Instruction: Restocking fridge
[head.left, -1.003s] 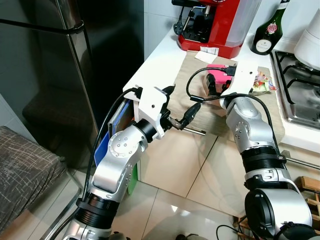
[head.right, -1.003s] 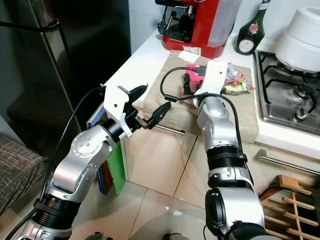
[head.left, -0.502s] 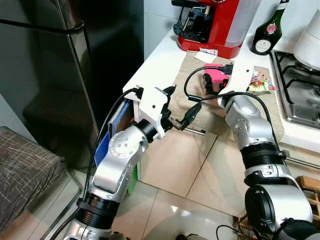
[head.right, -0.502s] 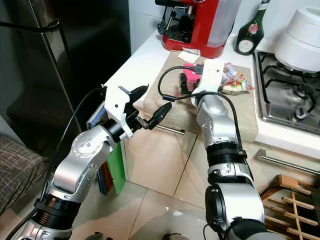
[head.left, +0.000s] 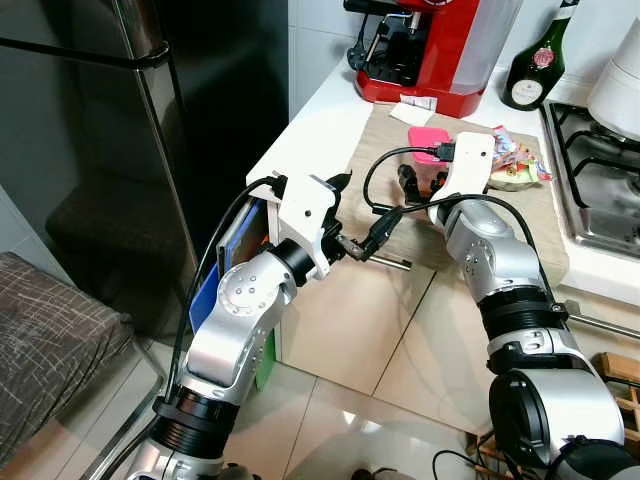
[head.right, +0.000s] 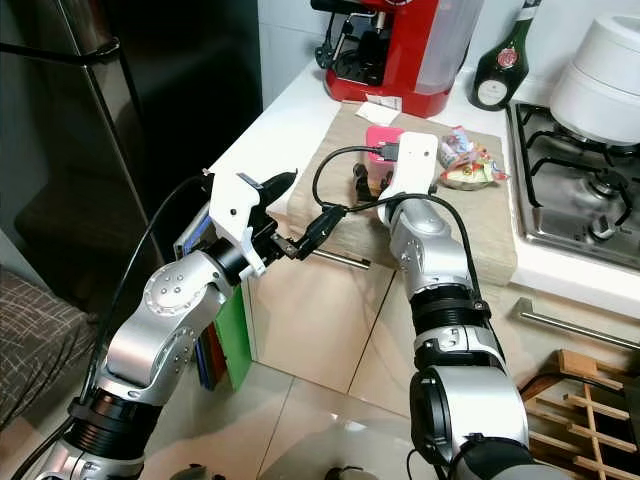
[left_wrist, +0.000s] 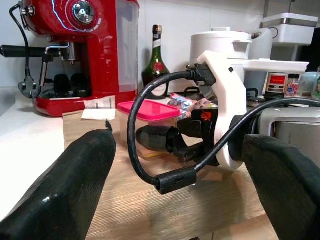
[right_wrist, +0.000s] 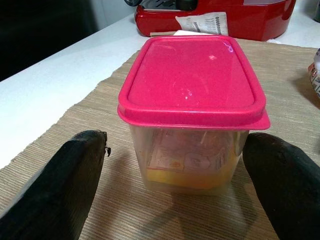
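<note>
The right gripper (right_wrist: 172, 190) reaches across the mat (head.left: 400, 150), fingers spread wide either side of the tub (right_wrist: 192, 107), not touching. The left gripper (head.left: 360, 215) hovers open off the counter (head.left: 310, 125) edge; the tub's contents are unclear.

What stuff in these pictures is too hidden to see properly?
- Pink-lidded container: what's inside blurs behind its cloudy walls, right wrist view; the right pincer is open before it.
- Green bottle: top cut off by the left eye view's edge.
- Fridge: shut, inside hidden.
- Snack packets: print too small.
</note>
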